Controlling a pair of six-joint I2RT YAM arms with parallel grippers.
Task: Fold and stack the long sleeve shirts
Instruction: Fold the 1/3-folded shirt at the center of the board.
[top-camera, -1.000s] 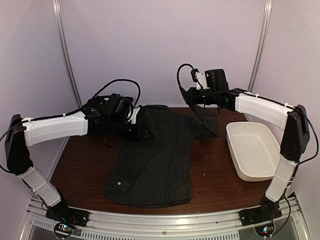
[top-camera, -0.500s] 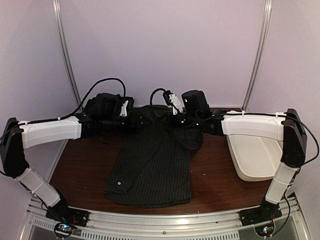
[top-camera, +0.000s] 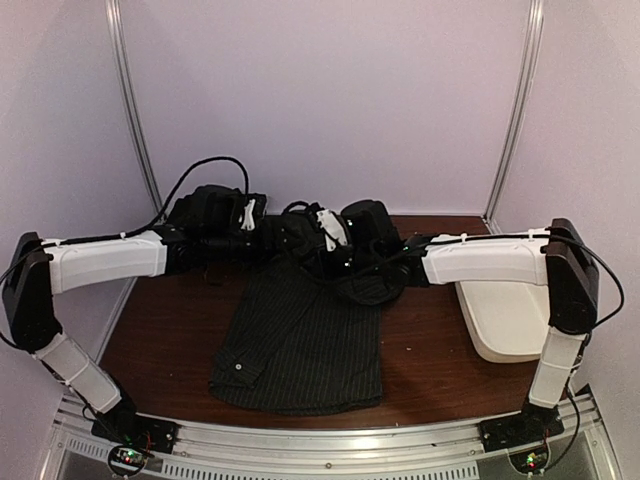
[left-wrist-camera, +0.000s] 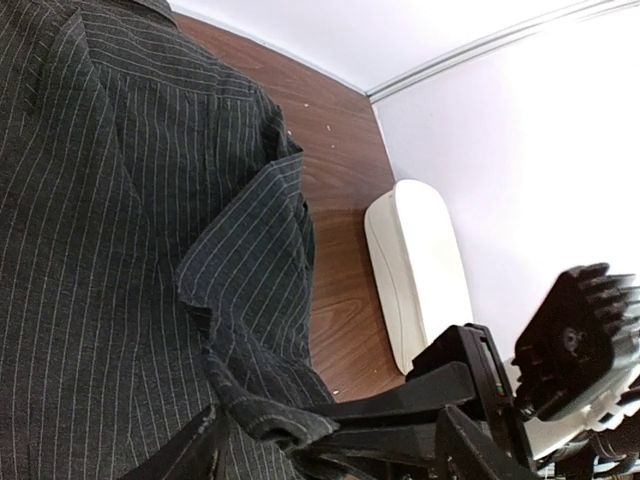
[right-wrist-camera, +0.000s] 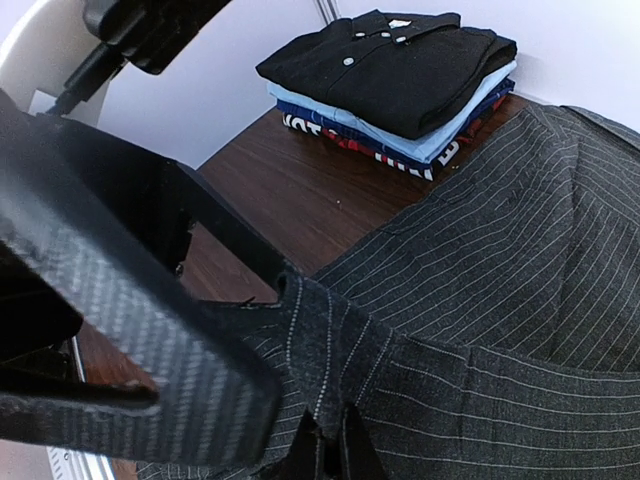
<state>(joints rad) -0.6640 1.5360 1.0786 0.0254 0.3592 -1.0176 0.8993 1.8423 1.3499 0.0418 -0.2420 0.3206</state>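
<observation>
A charcoal pinstriped long sleeve shirt (top-camera: 300, 345) lies flat on the middle of the brown table (top-camera: 430, 360). My right gripper (right-wrist-camera: 326, 455) is shut on a fold of its sleeve (right-wrist-camera: 340, 350) and holds it over the shirt's upper part (right-wrist-camera: 520, 270). My left gripper (left-wrist-camera: 330, 462) stands open right beside it, its jaws wide on either side of the right gripper's fingers (left-wrist-camera: 400, 405) and the pinched cloth (left-wrist-camera: 280, 415). In the top view both grippers, left (top-camera: 283, 240) and right (top-camera: 312, 252), meet above the collar end. Folded shirts (right-wrist-camera: 400, 75) sit in a stack, black on top, light blue under it.
A white plastic tub (top-camera: 510, 320) stands on the table's right side, also seen in the left wrist view as a white tub (left-wrist-camera: 420, 270). The stack sits at a back corner against the pale wall. The right forearm (top-camera: 480, 262) reaches across above the table.
My right gripper has swung left and down with the sleeve, from above the tub side to over the shirt's collar end. My left gripper has opened and drawn back a little.
</observation>
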